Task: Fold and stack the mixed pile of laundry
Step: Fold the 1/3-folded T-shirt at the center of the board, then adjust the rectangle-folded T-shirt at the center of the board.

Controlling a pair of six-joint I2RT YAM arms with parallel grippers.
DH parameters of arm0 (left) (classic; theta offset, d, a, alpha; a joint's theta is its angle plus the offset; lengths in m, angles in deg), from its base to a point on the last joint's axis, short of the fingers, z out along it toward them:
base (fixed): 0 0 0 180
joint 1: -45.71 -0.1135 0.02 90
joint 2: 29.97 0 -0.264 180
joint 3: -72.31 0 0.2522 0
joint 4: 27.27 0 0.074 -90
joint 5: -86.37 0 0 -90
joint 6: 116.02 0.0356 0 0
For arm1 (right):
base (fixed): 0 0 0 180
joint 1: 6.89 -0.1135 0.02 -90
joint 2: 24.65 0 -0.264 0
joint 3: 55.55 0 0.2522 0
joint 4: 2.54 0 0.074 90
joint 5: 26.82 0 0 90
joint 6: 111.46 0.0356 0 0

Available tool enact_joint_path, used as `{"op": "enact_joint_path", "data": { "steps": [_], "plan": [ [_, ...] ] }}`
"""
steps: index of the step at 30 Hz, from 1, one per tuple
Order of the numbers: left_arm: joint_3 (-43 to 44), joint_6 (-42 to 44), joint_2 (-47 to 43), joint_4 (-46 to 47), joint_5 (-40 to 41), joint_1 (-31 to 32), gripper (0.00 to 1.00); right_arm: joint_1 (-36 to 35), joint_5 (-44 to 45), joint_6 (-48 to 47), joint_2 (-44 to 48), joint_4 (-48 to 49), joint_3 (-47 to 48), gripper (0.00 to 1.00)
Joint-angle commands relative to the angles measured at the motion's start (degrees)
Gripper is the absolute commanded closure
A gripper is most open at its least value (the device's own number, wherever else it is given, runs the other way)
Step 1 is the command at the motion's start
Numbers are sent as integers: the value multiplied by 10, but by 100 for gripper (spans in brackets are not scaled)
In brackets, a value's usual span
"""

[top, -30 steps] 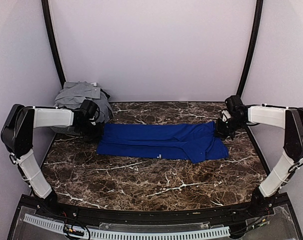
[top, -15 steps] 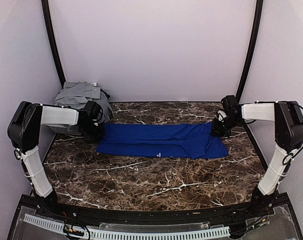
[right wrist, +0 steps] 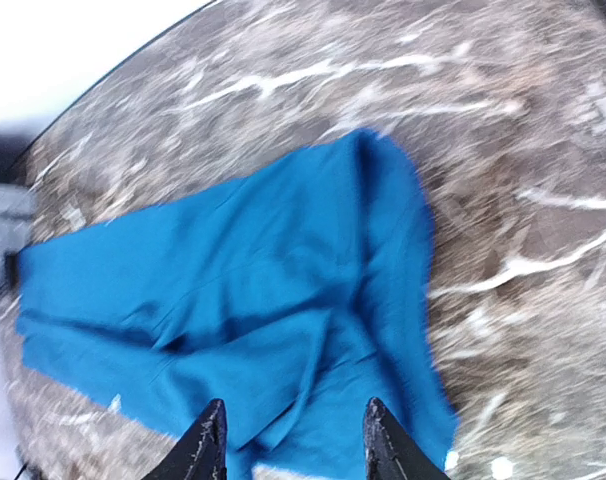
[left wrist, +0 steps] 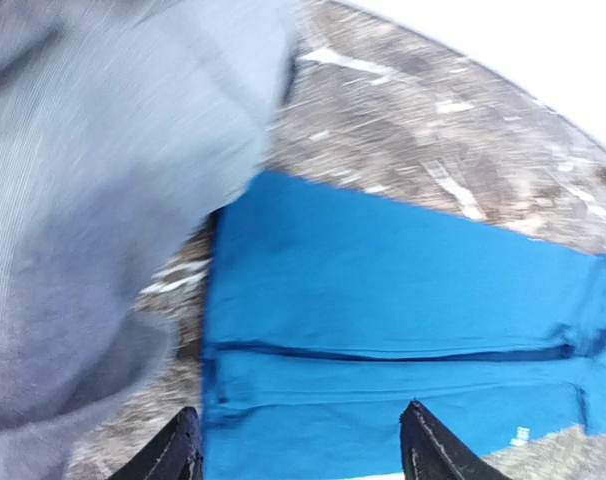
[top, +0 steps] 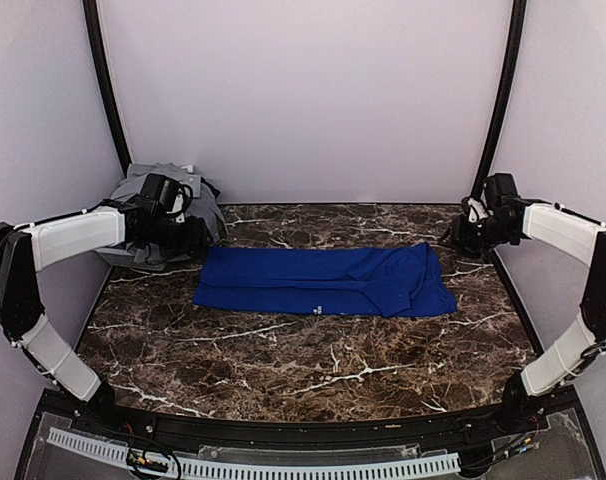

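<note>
black plastic fingers of the left claw (left wrist: 303,448) stand well apart at the bottom of the left wrist view, with nothing between them; only their tips show, the rest is cut off by the frame edge. from above, the left claw (top: 191,238) sits at the table's far left, just beside the left end of the blue t-shirt (top: 323,280) and against the grey garment (top: 158,185). the right claw (right wrist: 295,442) is also parted and empty, two dark pointed tips over the cloth. in the top view it (top: 461,236) is near the shirt's right end, apart from it.

the blue t-shirt (left wrist: 383,300) lies flat across the middle of the table as a long, narrow band of smooth, matte knit, with a straight fold line running along its length. its right end (right wrist: 263,290) is looser, with soft creases and an overlapping flap. a small white mark (top: 319,309) sits near the front edge; it is too small to read, and in the left wrist view (left wrist: 519,435) it is only a pale blur.

the grey garment (left wrist: 103,200) is a heaped, finely ribbed fabric at the far left corner; what lies under it cannot be made out.

the marble table (top: 283,360) is dark brown with white veins. both wrist views are smeared, so fine weave is lost.
</note>
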Motion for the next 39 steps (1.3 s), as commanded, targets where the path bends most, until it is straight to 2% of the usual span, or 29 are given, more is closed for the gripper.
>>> {"op": "enact_joint_path", "data": {
  "steps": [1,6,9,14,19,23,28,34,39],
  "plan": [
    [-24,46,-25,46,-105,33,32,-20,-107,12,44,0,-66,57],
    [-29,49,-8,54,-116,85,32,-103,-123,49,95,14,-131,56],
    [-35,41,8,82,-152,114,32,-114,-126,57,91,28,-158,54],
    [-22,23,41,96,-148,165,33,-125,-164,78,69,67,-188,54],
    [-24,12,45,106,-140,167,34,-151,-169,107,56,98,-204,53],
    [-17,16,41,96,-122,167,34,-154,-167,117,28,128,-210,48],
    [-9,28,35,78,-99,167,34,-158,-163,131,-18,153,-204,48],
    [-9,32,32,76,-90,167,34,-161,-151,135,-31,153,-179,52],
    [-12,32,34,74,-88,167,34,-164,-150,146,-13,134,-201,41]
  ]
}}
